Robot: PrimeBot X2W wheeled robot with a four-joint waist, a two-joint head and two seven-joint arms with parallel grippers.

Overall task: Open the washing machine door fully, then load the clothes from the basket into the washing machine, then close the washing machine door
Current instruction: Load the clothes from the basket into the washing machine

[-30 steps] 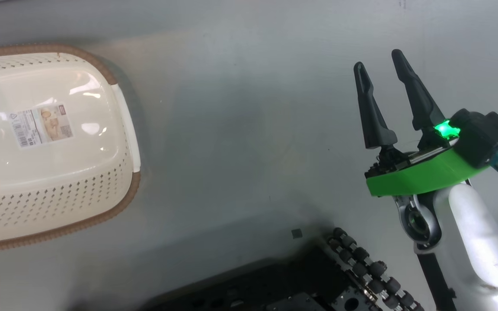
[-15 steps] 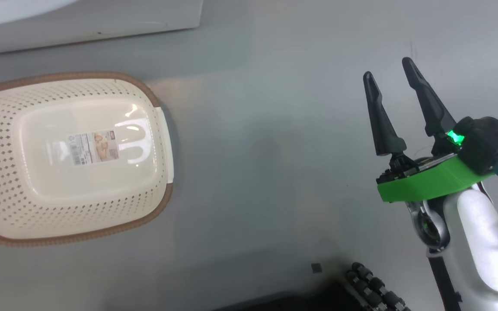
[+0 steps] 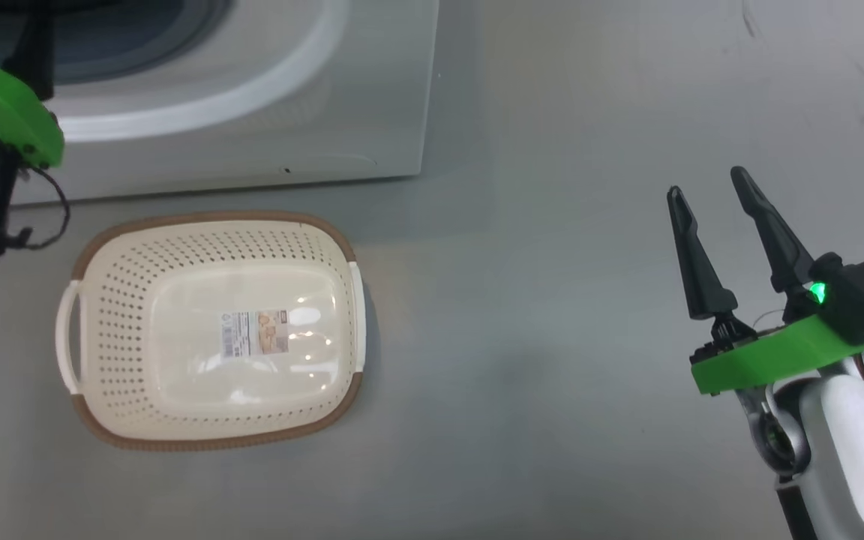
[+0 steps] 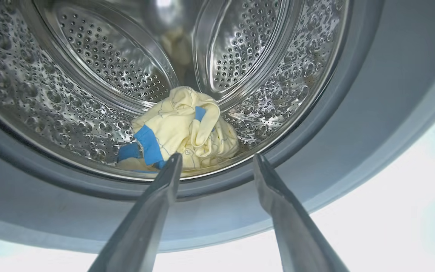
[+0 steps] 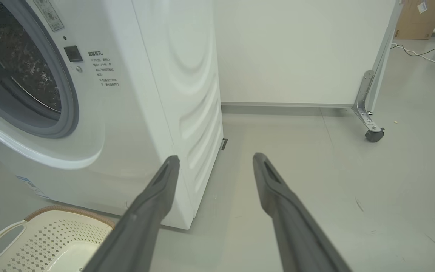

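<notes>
Two of the three steps look done from where I'm at, so here's the state of play: the clothes (image 4: 179, 128) are sitting in a crumpled heap at the bottom of the steel drum (image 4: 240, 49), pale yellow with blue patches, just past the grey gasket (image 4: 346, 117). My left gripper (image 4: 217, 156) hangs at the mouth of the washing machine (image 3: 252, 142) with its fingers spread wide and nothing between them, so the bundle is lying there on its own, not in my grip. The basket (image 3: 124, 300) is on the floor (image 3: 552, 315) right in front of the machine, with nothing in it but the label sticker (image 3: 256, 334) on its bottom, so as far as I can see the loading part is finished. My right gripper (image 3: 706, 182) is off to the side, well apart from both basket and machine, fingers apart too, holding nothing. What's left is the door: the opening is uncovered, so I reckon it's swung out wide, and I'd want my left arm clear of the mouth before swinging it shut till it latches
</notes>
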